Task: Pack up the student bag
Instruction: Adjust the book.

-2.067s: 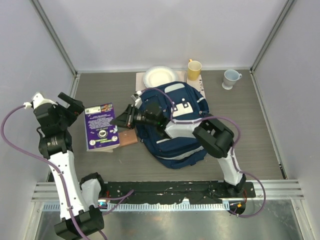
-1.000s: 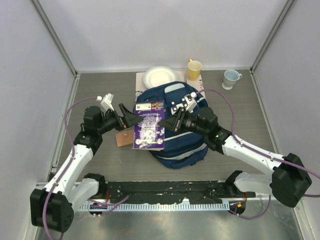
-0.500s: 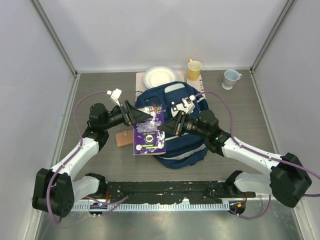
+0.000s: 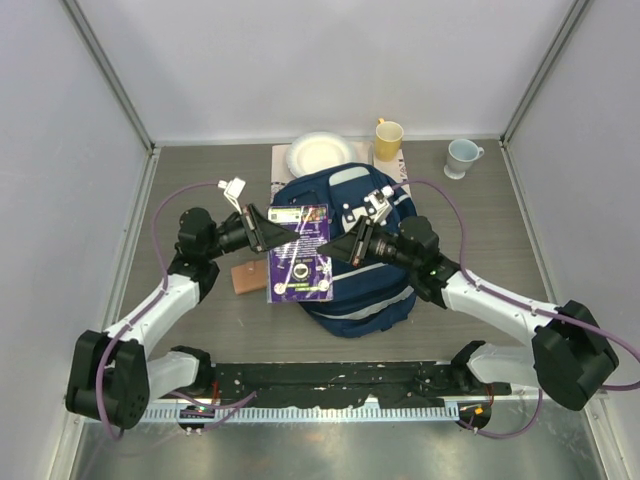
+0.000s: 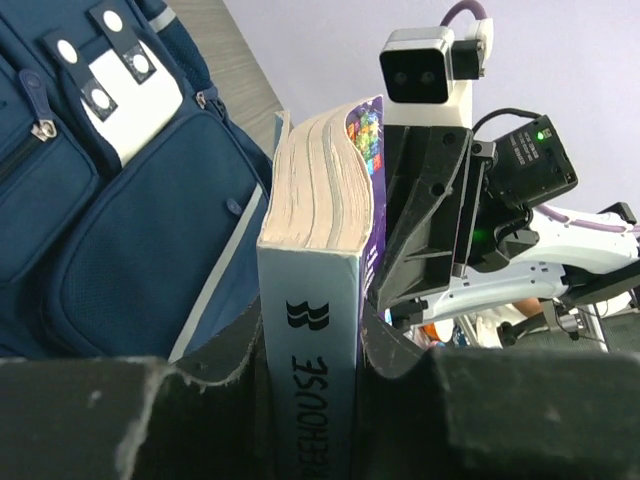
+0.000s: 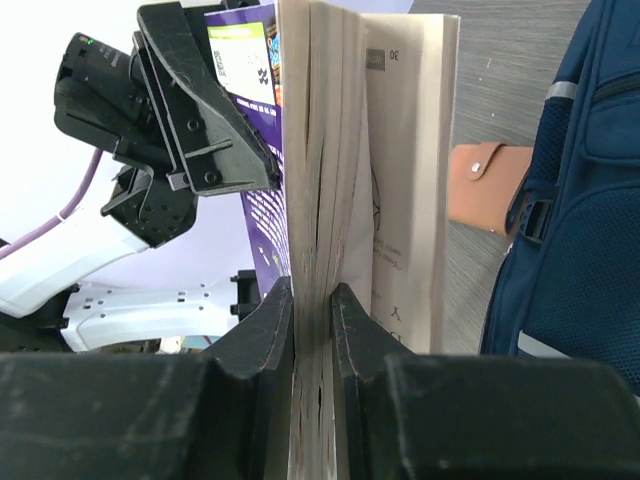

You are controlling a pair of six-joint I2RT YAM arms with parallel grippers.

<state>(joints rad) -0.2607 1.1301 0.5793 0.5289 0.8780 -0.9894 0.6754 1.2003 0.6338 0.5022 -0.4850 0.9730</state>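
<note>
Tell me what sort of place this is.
Probably a lab robot cell: plain white panels box in a table, the left arm and right arm are bolted to a metal rail, and the student bag, a book and a yellow cup look like staged props.

A grey-brown wood-grain table (image 4: 200, 180) forms the floor of the booth. Plain pale walls (image 4: 330, 60) enclose it on three sides, joined by metal posts (image 4: 110, 75). The light is soft and even.

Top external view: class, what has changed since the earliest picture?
The book, already held up by the right claw, moved right and now hangs over the left edge of the student bag, gripped by the left claw and right claw. Bag, wallet, plate, yellow cup and pale cup stayed put.
</note>
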